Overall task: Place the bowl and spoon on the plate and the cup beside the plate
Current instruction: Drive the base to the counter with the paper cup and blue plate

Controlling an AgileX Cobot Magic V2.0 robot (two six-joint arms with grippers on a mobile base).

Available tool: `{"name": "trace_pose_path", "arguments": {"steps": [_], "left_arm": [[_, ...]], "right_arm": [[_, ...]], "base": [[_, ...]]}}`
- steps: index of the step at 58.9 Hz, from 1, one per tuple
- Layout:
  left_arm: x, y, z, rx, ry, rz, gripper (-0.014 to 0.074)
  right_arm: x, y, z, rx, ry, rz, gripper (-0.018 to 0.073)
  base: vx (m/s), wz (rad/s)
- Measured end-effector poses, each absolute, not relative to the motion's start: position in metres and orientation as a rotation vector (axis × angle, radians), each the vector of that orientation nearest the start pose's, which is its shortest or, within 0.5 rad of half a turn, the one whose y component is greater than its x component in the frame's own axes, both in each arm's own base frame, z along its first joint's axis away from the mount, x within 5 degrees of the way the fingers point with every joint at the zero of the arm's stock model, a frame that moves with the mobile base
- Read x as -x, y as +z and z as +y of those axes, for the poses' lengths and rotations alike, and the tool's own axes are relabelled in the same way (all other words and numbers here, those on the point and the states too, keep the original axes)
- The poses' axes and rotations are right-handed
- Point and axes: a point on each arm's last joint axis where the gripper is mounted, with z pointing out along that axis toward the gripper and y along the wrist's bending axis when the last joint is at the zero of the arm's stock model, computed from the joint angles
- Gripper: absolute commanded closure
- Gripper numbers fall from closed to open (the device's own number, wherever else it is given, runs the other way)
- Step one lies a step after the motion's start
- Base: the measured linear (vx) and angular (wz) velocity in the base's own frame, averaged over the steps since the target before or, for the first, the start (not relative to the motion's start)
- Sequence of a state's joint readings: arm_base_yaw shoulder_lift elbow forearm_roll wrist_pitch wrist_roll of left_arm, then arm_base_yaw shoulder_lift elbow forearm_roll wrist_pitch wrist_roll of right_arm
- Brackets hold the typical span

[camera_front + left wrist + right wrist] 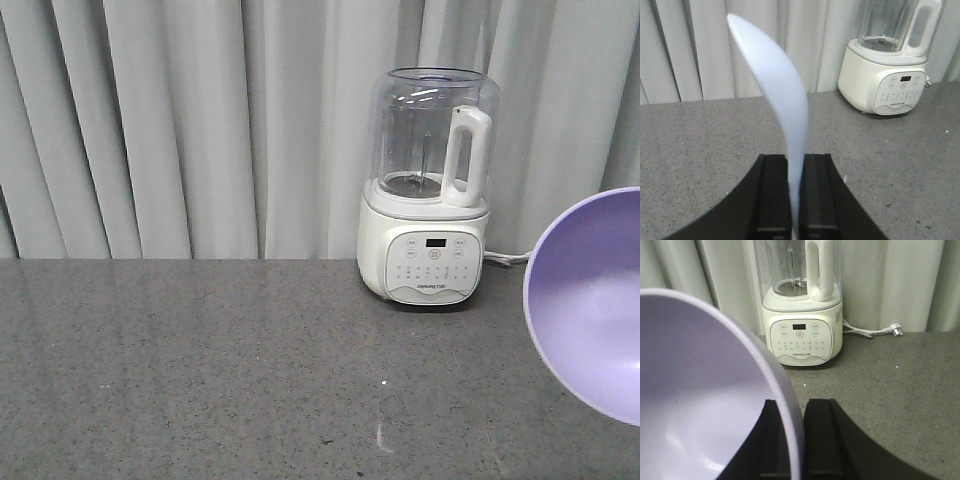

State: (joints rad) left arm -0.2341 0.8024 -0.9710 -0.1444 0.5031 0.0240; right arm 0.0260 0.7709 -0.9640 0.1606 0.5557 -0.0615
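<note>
my left end effector clamped the plate by its rim, seen nearly edge-on; my right end effector pinched the rim of the bowl.

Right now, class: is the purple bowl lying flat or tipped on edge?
Tipped on edge: the bowl is pinched by its rim in the right end effector, its inside facing sideways.
</note>
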Motion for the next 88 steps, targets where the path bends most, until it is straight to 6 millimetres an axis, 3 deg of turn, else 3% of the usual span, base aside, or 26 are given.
{"name": "trace_pose_path", "arguments": {"steps": [37, 88], "left_arm": [[-0.1505, 0.4159, -0.0424, -0.169, -0.303, 1.814, 0.0596], [-0.1505, 0.4159, -0.0424, -0.169, -0.303, 1.814, 0.0596]], "right_arm": [[-0.1465, 0.4131, 0.0115, 0.014, 0.149, 1.843, 0.0568], [-0.1465, 0.4131, 0.0115, 0.014, 0.149, 1.843, 0.0568]], "base": [[-0.02, -0.1], [-0.08, -0.53]]}}
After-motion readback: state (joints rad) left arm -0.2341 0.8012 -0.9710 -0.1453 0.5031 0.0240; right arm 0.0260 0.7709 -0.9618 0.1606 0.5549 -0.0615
